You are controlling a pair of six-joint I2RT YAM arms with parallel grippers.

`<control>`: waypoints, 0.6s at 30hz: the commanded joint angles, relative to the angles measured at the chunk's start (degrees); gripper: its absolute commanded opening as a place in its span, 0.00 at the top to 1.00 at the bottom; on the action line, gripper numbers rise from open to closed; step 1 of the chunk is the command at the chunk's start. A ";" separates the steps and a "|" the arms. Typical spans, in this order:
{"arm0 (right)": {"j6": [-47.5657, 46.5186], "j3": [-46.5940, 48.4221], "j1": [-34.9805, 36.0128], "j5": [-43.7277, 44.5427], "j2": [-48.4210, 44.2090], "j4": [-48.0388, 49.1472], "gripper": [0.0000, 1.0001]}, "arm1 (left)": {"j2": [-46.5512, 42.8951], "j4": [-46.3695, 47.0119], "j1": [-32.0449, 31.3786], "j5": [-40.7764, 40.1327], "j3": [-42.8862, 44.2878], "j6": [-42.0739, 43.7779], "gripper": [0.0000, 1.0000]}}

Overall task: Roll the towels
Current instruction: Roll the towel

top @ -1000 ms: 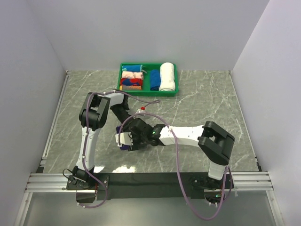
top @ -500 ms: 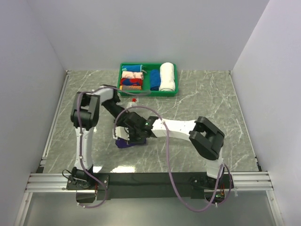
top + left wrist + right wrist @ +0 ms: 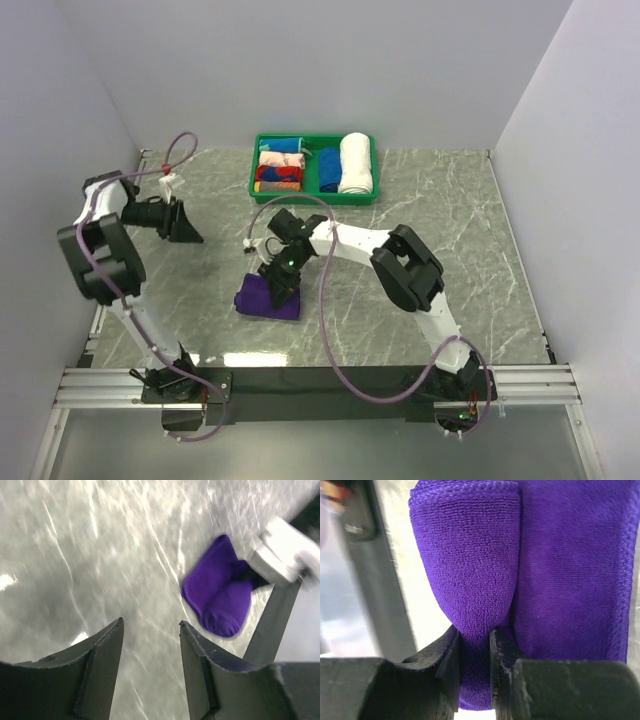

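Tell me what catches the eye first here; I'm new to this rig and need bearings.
The deep-purple towel, partly rolled, lies on the marble table left of centre, with the right gripper shut on a fold of it. The left gripper hangs open off to the left. A green tray of rolled towels sits at the far edge.

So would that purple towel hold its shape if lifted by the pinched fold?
Probably not. The purple towel is soft pile cloth, and its fold bulges above the right gripper pinching it, so it looks floppy. Lifted there, the rest would likely sag and unfold. Pushed, it would probably bunch rather than slide.
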 commanded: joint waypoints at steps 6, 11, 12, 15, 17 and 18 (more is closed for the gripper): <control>0.78 2.26 -5.62 -10.46 13.61 -12.49 1.00 | -29.08 7.14 -1.34 -9.47 -25.08 11.86 0.40; -3.17 10.15 -6.42 -11.88 21.50 -20.92 1.00 | -47.08 16.01 -9.50 -15.19 -39.52 18.19 0.31; -3.09 11.04 -6.59 -11.96 22.31 -21.37 1.00 | -49.21 18.03 -14.49 -17.28 -43.89 17.76 0.31; -1.25 13.25 -7.30 -12.14 24.42 -21.90 1.00 | -56.51 26.55 -25.20 -19.41 -50.15 13.99 0.29; -0.63 13.08 -7.47 -11.62 24.43 -21.28 1.00 | -59.32 32.69 -29.81 -21.61 -52.97 10.39 0.29; -0.72 12.99 -7.47 -11.35 24.34 -21.11 1.00 | -59.77 34.81 -33.66 -22.66 -53.77 9.24 0.29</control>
